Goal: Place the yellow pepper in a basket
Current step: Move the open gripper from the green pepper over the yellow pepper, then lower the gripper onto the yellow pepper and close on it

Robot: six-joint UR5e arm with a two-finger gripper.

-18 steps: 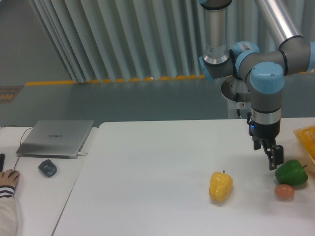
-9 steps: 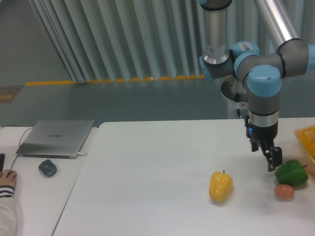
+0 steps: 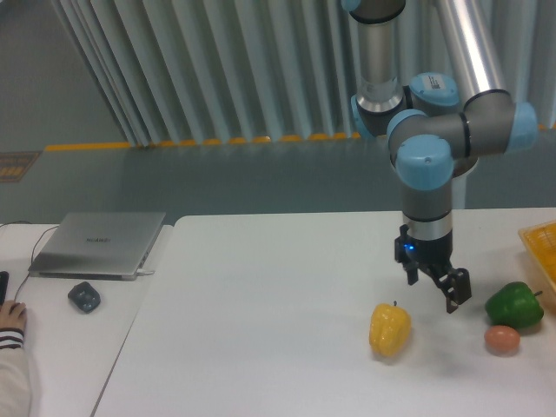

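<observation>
Your yellow pepper (image 3: 389,329) stands upright on the white counter (image 3: 261,313), near the front edge and right of the middle. The pincer (image 3: 439,291) hangs just above and to the right of it, touching nothing; its fingers are spread wide. At the right edge you see a corner of the basket (image 3: 540,246), with a green pepper (image 3: 514,305) and a small orange ball (image 3: 502,339) in front of it.
</observation>
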